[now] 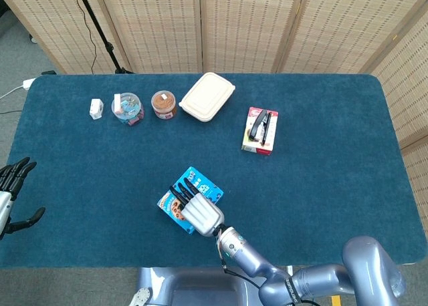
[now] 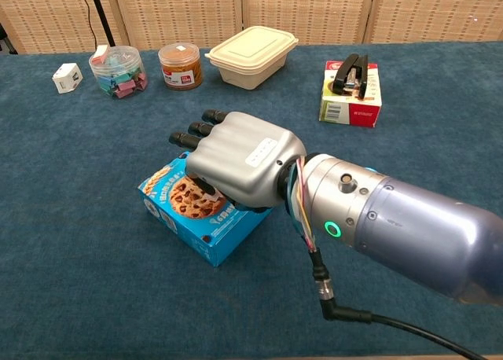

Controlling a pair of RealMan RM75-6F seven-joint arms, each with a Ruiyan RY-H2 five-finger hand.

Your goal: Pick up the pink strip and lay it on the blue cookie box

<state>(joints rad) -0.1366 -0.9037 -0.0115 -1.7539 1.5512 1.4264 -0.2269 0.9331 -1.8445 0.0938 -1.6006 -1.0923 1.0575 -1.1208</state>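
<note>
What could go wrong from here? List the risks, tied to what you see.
1. The right robot hand sits directly over the blue cookie box and hides most of its top, so whether the pink strip is there cannot be confirmed.
2. Lifting carelessly, the fingers might drag or tip the box.
3. The left robot hand waits at the table edge, apparently too far to help.

Stapler box (image 1: 259, 130), cream lidded container (image 1: 207, 96)

A cookie box (image 1: 179, 206) lies near the table's (image 1: 334, 206) front edge, under the right hand (image 1: 198, 209). Along the back, left to right: small cube (image 1: 96, 108), clip jar (image 1: 127, 108), spread jar (image 1: 163, 104), lidded container (image 1: 207, 96). A stapler (image 1: 260, 125) rests on its box (image 1: 259, 143), further right. The left hand (image 1: 12, 186) sits at the far left edge.
</note>
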